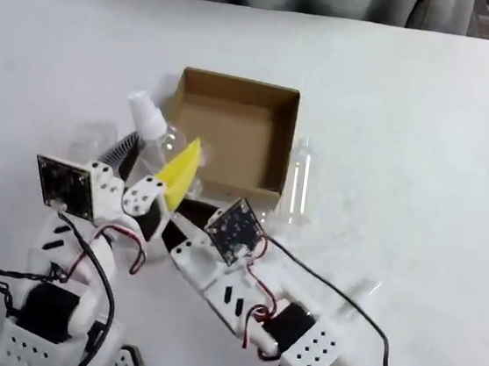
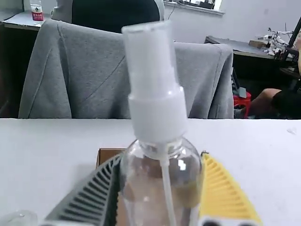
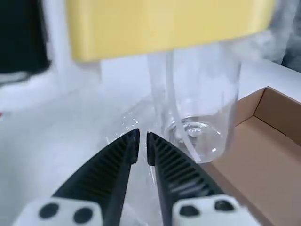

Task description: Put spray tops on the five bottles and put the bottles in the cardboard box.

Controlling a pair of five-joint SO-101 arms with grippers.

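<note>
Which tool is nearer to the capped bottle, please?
Left. The left tool is clamped on the bottle, around its body. The right tool, shut and empty, sits close by the bottle's base.

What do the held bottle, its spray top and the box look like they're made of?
The bottle is probably clear glossy plastic: it is see-through, with bright glints. The spray top looks like white plastic with a smooth satin finish. The box looks like brown cardboard, matte, with thin upright walls.
</note>
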